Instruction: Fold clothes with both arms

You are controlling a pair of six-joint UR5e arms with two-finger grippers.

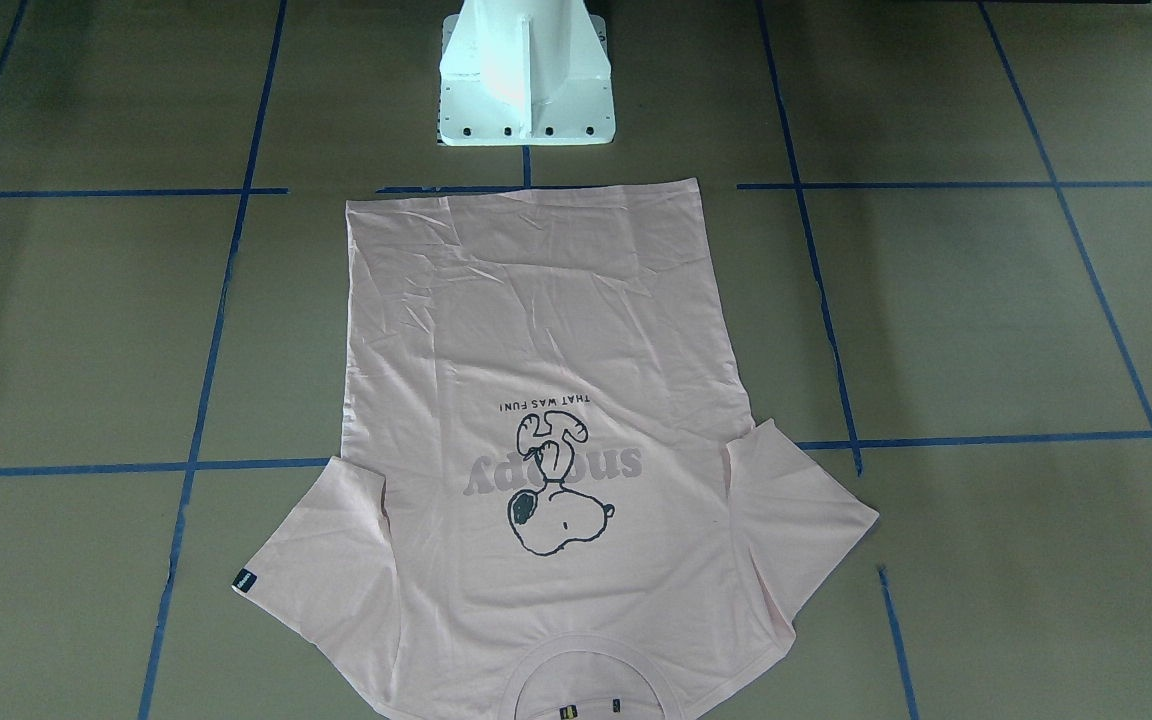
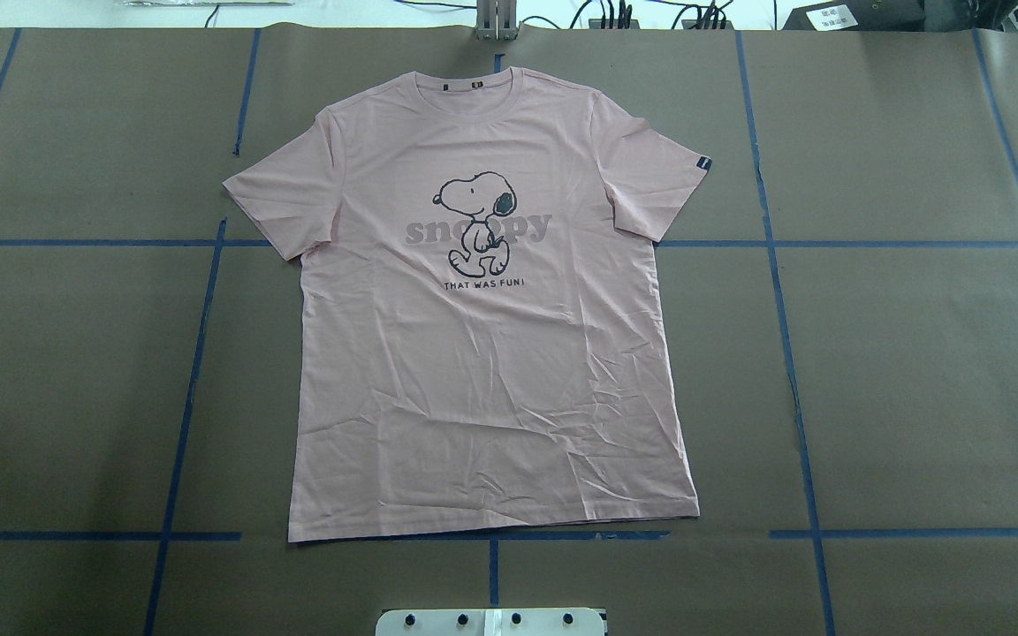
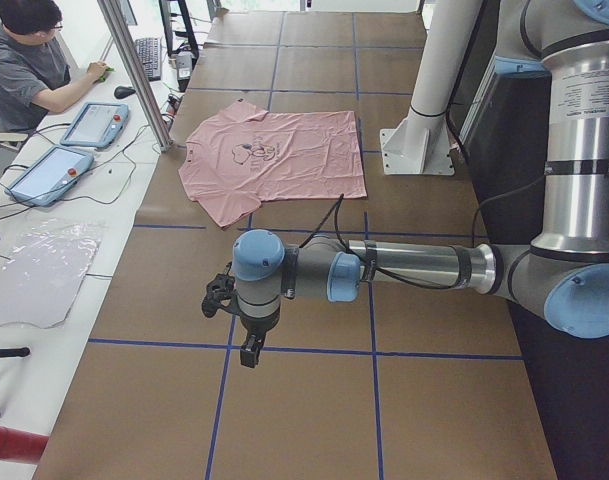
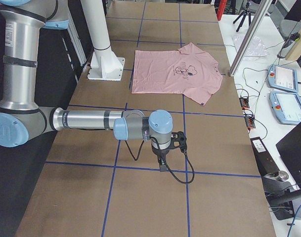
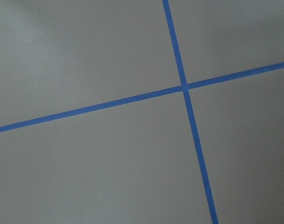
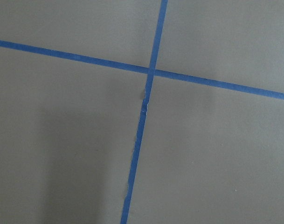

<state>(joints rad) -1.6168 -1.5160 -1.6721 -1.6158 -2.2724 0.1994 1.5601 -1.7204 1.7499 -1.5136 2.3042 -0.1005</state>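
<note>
While both arms reach out over bare parts of the desk [image 2: 915, 371], the pink T-shirt [image 2: 491, 353] lies by itself in the middle, spread flat with its printed front up. Its collar [image 2: 474, 84] points away from the white pedestal [image 1: 526, 80]. Its hem [image 2: 491, 519] lies near the pedestal, along a strip of blue tape [image 2: 94, 536]. Both short sleeves are laid out to the sides, and the one on the robot's right carries a small dark tag [image 2: 704, 163]. A cartoon dog [image 2: 476, 221] walks across grey lettering on the chest, and the lower half of the cloth is creased.

The left arm [image 3: 414, 268] is stretched level toward the desk's end on the robot's left, well apart from the shirt. The left fingers [image 3: 250, 352] point down well above a tape line. The right arm [image 4: 86, 120] mirrors it at the other end, with the right fingers [image 4: 162, 165] hanging over the desk near a tape line. Whether either pair of fingers is spread or pressed together I cannot tell, since only the side views show them. Each wrist camera looks down on brown desk and a crossing of tape. A person [image 3: 24, 70] sits past the shirt's collar end, near a tablet [image 3: 94, 123].
</note>
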